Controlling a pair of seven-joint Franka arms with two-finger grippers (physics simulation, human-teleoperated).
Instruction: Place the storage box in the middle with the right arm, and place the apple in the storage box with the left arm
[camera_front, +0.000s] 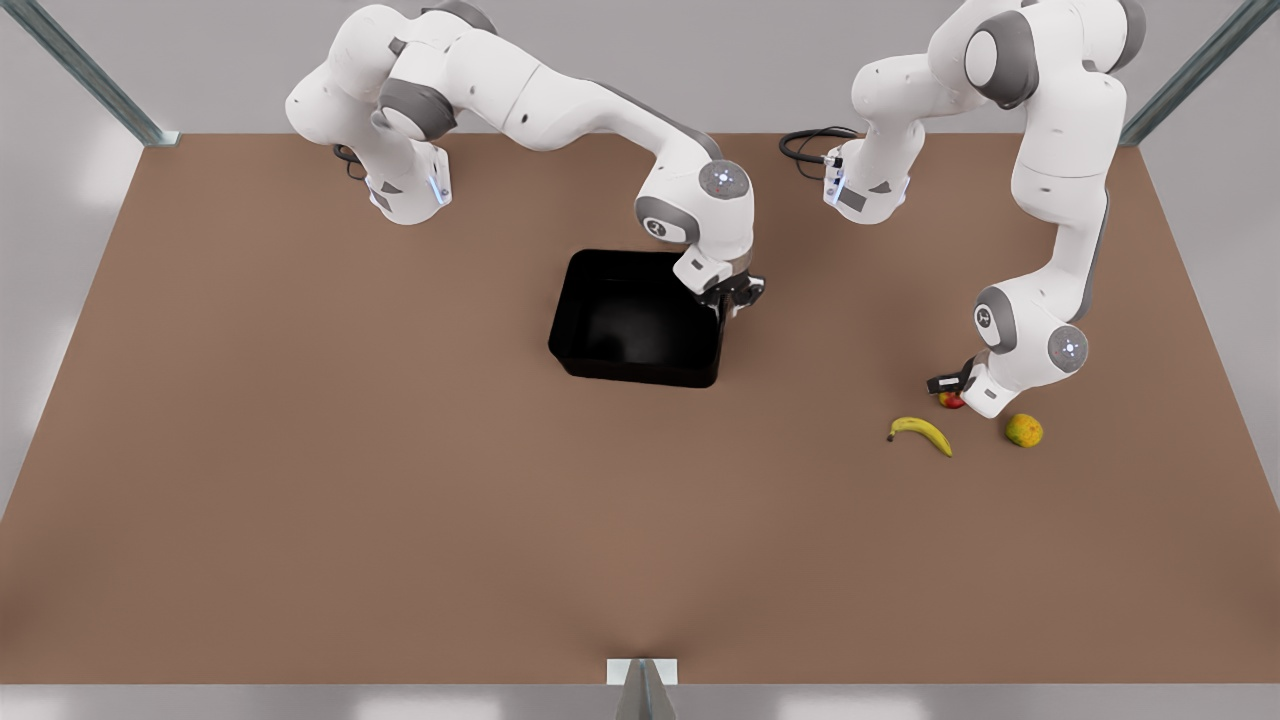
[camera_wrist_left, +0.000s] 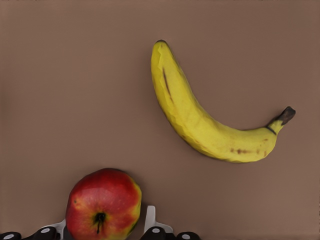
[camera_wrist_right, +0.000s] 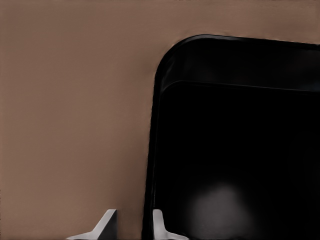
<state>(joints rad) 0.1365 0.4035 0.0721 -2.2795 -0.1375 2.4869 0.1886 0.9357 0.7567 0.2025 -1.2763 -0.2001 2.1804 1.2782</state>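
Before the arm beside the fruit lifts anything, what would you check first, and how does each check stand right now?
1. Left pincer straddles the apple, a finger on each side: ok.
2. Fingers pressing firmly on the apple: cannot tell.
3. Banana lies apart from the apple, out of the way: ok.
4. Storage box sits near the table's middle and is empty: ok.
5. Right pincer straddles the box wall, one finger inside and one outside, not yet clear of the drop spot: not ok.

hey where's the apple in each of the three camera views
Front view: the apple sits toward the front view's right, under the left gripper.
Left wrist view: the apple lies between the fingers.
Right wrist view: not in it.
Shared landmark: the banana beside it.
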